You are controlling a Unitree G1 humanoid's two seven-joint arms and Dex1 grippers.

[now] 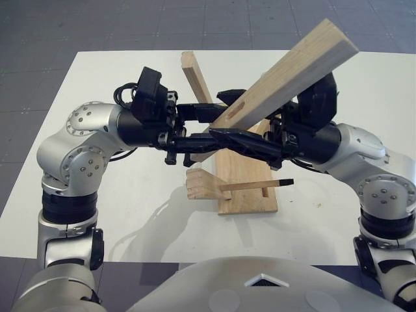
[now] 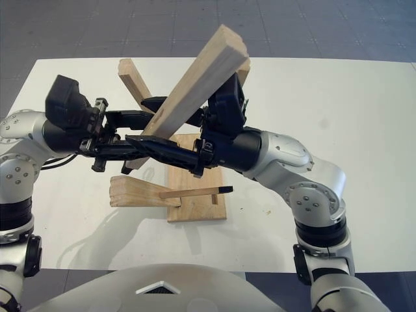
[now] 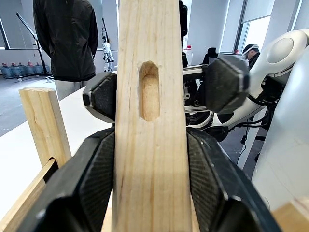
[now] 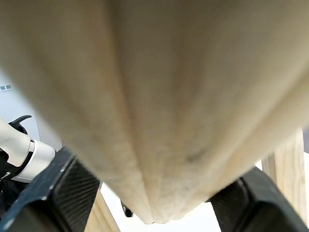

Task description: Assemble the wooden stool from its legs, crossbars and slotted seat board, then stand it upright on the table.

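A long wooden leg [image 1: 305, 62] with an oval slot [image 3: 150, 92] hangs tilted above the table, its upper end pointing far right. My left gripper [image 1: 208, 129] is shut on its lower part, seen close up in the left wrist view [image 3: 150, 193]. My right gripper [image 1: 234, 114] is closing on the same leg at the slot, coming from the opposite side. The slotted seat board [image 1: 250, 198] lies flat on the table below both grippers. A thin crossbar [image 1: 250, 186] lies across it, joined to a short wooden piece [image 1: 200, 185]. A second leg [image 1: 195, 75] stands tilted behind.
The white table [image 1: 117, 84] has free room on both sides of the seat board. Its front edge runs close to my arms, and grey floor lies beyond the far edge.
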